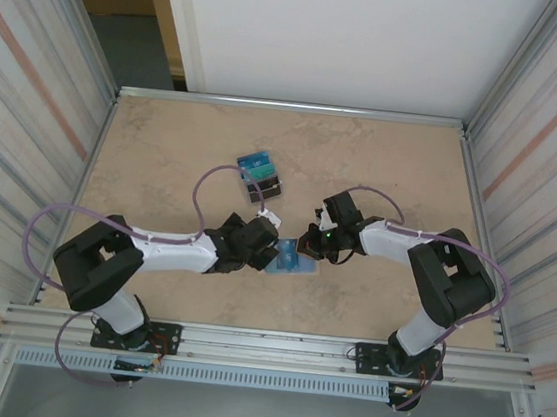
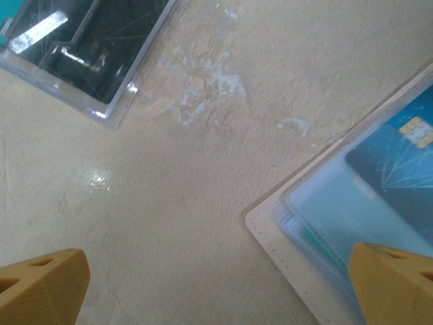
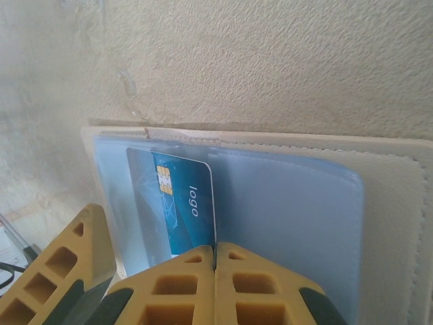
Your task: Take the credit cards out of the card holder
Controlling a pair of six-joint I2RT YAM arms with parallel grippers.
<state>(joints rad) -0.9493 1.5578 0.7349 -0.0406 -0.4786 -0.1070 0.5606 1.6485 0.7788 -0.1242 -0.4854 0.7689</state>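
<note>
Card holder (image 3: 291, 210) lies open, blue credit card (image 3: 183, 203) inside.

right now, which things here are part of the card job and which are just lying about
For the job:
- card holder, open
- credit card in its pocket
- left tool, open
- right tool, shut

Lying about:
- blue and dark pile, farther back

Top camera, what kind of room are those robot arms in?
Most likely a robot test booth, not a home: a left arm and right arm bolted to a metal rail, with ribbed panel walls around a beige table.
</note>
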